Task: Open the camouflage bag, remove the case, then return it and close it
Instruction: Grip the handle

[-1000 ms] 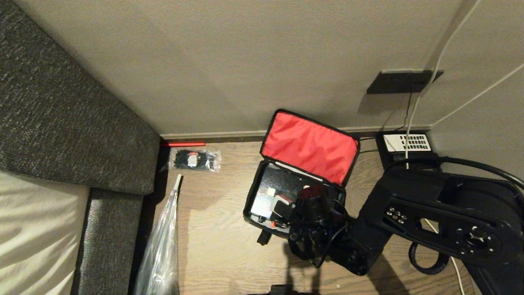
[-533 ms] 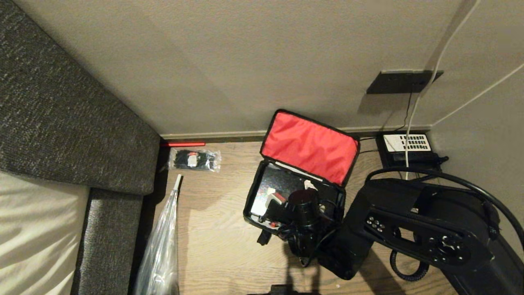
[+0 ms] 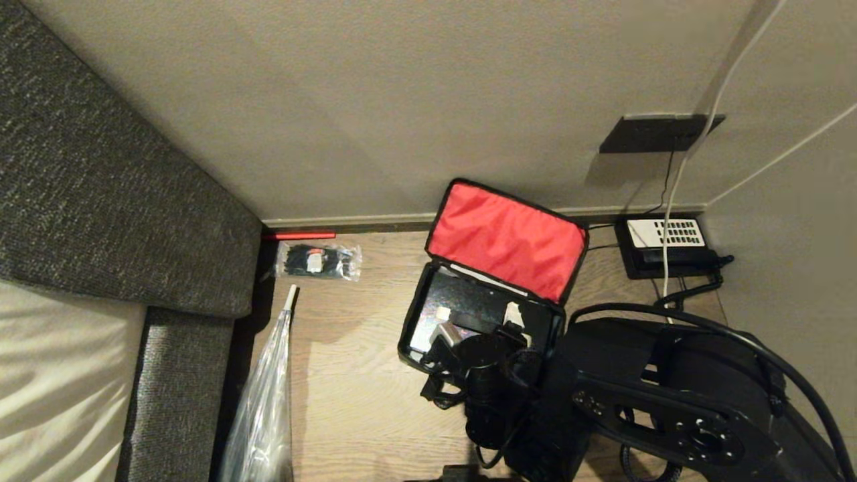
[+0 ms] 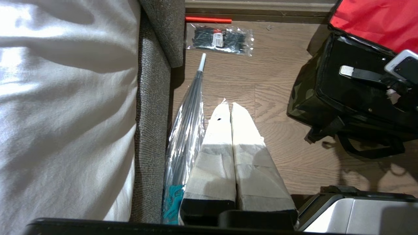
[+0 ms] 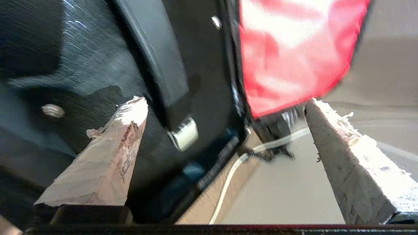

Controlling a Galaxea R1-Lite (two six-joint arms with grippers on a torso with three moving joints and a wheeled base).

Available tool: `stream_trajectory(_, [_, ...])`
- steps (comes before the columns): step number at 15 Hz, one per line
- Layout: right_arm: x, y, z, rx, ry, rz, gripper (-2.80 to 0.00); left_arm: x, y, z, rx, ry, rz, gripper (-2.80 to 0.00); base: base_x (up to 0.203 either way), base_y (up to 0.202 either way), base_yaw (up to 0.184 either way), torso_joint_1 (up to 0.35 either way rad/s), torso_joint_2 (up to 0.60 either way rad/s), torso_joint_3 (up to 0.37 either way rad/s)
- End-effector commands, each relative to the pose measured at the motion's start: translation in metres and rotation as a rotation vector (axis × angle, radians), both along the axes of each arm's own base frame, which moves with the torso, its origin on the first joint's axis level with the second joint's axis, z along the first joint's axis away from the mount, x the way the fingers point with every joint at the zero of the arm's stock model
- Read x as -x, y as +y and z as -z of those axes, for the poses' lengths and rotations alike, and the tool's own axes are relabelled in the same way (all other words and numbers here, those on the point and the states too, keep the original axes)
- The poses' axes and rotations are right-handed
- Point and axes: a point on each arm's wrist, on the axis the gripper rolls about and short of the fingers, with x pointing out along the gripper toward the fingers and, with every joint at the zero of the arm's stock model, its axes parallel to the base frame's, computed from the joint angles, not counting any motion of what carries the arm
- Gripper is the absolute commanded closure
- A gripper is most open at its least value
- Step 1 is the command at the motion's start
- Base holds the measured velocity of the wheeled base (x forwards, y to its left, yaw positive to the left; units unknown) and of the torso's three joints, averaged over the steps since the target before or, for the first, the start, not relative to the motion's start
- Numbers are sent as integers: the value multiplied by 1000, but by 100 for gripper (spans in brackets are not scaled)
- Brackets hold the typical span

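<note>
Looks like a hotel bedroom here: white-sheeted bed [image 3: 53, 375] with grey upholstered frame [image 3: 114, 201], wood-look floor [image 3: 355, 402], desk phone [image 3: 666, 244] by the skirting.

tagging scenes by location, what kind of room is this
Likely a hotel room or bedroom corner: a bed with white sheet in a grey upholstered frame, a desk phone on the wood floor, and an open camouflage bag.
</note>
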Motion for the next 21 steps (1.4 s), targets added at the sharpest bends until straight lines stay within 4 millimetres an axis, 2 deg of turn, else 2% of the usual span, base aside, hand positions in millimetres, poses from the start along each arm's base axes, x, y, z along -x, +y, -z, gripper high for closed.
stream_trajectory(1, [1,1,6,9,-6,17,-280,0,0,1,0,1,-1,0,0,0,0,0,0,0])
stream_trajectory(5, [-1,2,-1,23,-7,14,-280,0,0,1,0,1,-1,0,0,0,0,0,0,0])
stream_trajectory(14, [-5,2,3,28,-2,-2,-280,0,0,1,0,1,-1,0,0,0,0,0,0,0])
stream_trajectory(21, [-22,-6,4,44,10,-20,-280,0,0,1,0,1,-1,0,0,0,0,0,0,0])
